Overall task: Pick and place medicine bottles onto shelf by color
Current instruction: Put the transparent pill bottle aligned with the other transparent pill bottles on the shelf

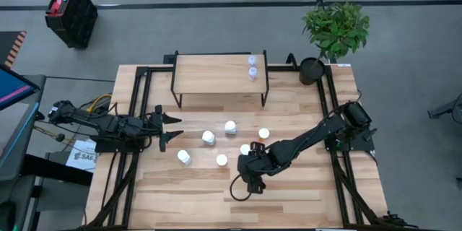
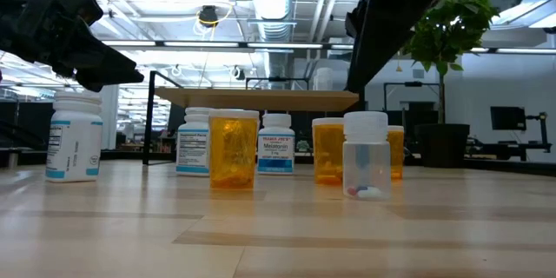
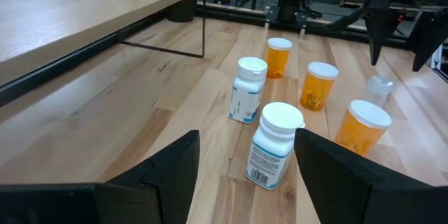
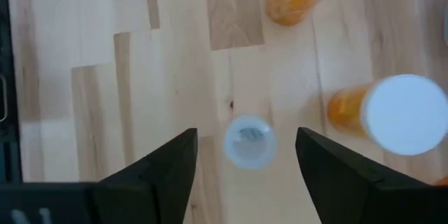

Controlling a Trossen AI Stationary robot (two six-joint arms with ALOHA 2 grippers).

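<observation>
Grey floor (image 1: 180, 0), potted plant (image 1: 333, 30), black crate (image 1: 71, 14).

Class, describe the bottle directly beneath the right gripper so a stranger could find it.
On the slatted table, in front of the shelf, find the right gripper poised open. Below it stands the clear bottle, see-through where its orange neighbours are coloured.
</observation>
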